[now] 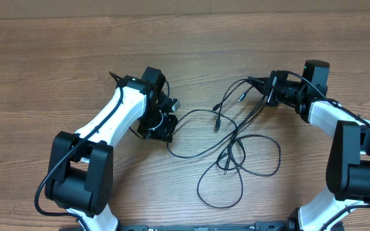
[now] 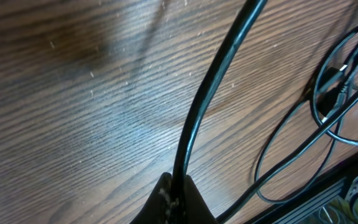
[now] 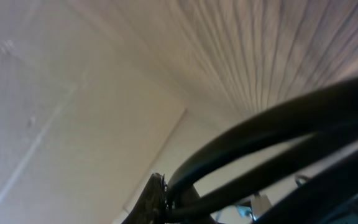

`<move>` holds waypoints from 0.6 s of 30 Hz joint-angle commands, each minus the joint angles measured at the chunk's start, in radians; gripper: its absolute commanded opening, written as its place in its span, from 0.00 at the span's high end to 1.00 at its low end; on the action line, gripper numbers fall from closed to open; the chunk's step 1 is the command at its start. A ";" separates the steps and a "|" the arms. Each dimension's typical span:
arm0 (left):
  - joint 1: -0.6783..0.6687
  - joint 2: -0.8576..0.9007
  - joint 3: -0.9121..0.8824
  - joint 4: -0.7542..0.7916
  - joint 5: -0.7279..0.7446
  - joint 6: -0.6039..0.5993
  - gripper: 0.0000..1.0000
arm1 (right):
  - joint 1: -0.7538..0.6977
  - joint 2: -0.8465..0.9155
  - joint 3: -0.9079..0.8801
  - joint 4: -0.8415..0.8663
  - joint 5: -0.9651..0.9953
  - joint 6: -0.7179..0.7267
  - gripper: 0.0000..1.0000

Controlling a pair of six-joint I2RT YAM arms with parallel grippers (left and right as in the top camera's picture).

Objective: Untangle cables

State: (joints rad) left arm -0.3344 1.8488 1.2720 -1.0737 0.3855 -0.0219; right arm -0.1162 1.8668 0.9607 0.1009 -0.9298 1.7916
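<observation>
Cables (image 1: 235,138), looped and crossed at centre of table (image 1: 56,58); strands clamped in closed left gripper (image 1: 167,128) at 9 o'clock and closed right gripper (image 1: 262,86) at 2 o'clock, probably for drawing apart.

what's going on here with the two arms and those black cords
Two robot arms are working on a loose tangle of thin black cables lying on a wooden table. The left gripper is shut on one strand, which runs away from it across the wood. The right gripper is shut on a couple of strands at the far right end of the bundle. Between the two, the cables lie in crossed loops, not yet separated.
</observation>
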 commanded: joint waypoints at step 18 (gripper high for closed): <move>-0.006 0.012 -0.065 0.064 -0.203 -0.140 0.96 | -0.167 -0.023 0.005 -0.539 0.556 -0.330 0.96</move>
State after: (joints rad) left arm -0.3355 1.8496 1.2194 -1.0164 0.2268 -0.1169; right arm -0.2680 1.8618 0.9611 -0.4210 -0.5262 1.5822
